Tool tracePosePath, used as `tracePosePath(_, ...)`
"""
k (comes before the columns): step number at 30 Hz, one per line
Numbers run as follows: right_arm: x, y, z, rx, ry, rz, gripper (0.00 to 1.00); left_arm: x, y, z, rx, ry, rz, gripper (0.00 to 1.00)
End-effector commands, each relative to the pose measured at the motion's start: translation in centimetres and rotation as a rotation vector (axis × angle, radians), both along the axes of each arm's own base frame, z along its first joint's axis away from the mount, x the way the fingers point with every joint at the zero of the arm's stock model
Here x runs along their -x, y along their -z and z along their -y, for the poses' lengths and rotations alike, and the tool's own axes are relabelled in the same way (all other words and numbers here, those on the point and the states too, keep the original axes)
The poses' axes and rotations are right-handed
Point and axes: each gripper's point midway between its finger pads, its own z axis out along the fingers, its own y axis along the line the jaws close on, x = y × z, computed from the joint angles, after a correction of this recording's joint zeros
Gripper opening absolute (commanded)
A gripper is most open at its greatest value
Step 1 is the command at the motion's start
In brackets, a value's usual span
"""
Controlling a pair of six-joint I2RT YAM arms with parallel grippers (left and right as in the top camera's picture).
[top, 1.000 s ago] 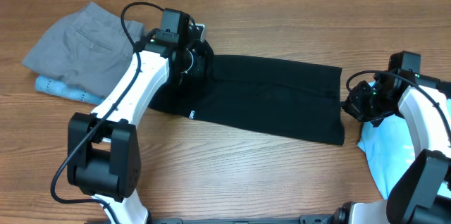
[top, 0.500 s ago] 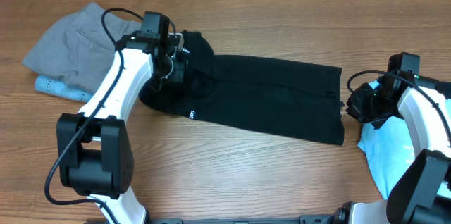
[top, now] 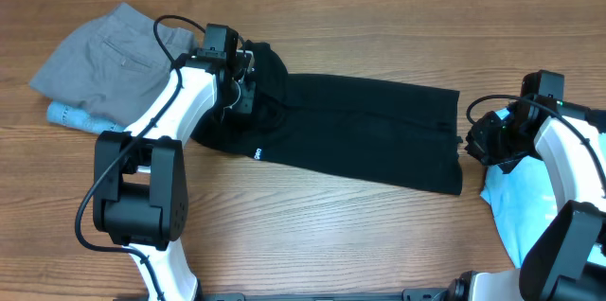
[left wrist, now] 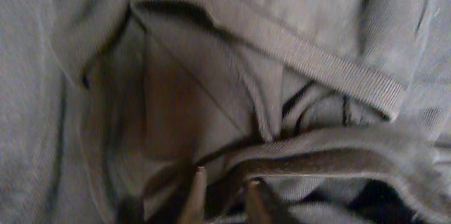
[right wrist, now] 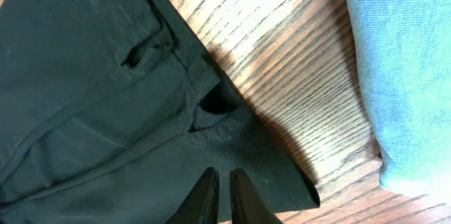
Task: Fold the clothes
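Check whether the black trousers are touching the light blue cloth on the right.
Apart. The right wrist view shows a strip of bare table running between the black trousers and the light blue cloth.

The small white logo (top: 257, 153) on the trousers (top: 369, 135) is illegible.

Trousers (top: 360, 135): plain black, no pattern, with a small white logo (top: 257, 154). In the left wrist view the same cloth read washed-out grey-brown, with a ribbed band (left wrist: 296, 48). Shorts (top: 104, 60): plain grey. Folded garment (top: 76, 117) under them: light blue, faintly printed. Cloth (top: 519, 208) on the right: pale blue-green, plain. Desk (top: 331, 235): warm brown wood, streaked grain. Left arm (top: 185, 102) and right arm (top: 573, 154): white shells, black joints.
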Motion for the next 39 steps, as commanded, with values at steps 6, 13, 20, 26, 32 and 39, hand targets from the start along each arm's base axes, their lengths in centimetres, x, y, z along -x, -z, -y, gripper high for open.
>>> tracePosePath(6, 0.0, -0.1, 0.3, 0.014, 0.01, 0.01, 0.1, -2.8, -2.4, 0.6, 0.008, 0.007, 0.088, 0.04)
tracePosePath(13, 0.0, -0.1, 0.3, 0.014, 0.01, 0.011, 0.1, -7.5, -9.5, 1.4, 0.036, 0.006, 0.266, 0.31)
tracePosePath(20, 0.0, -0.1, 0.3, 0.013, 0.01, 0.01, 0.1, -4.8, -8.1, 0.9, 0.009, 0.01, 0.143, 0.62)
tracePosePath(26, 0.0, -0.1, 0.3, 0.013, 0.01, 0.009, 0.1, -0.8, -6.1, 1.3, 0.002, 0.042, -0.025, 0.43)
tracePosePath(32, 0.0, -0.1, 0.3, 0.009, 0.028, 0.006, 0.11, 0.9, -4.0, 5.7, 0.094, 0.166, -0.048, 0.47)
tracePosePath(39, 0.2, -0.1, 0.2, 0.006, 0.031, -0.005, 0.11, 0.3, -1.5, 7.5, 0.004, 0.201, 0.024, 0.54)
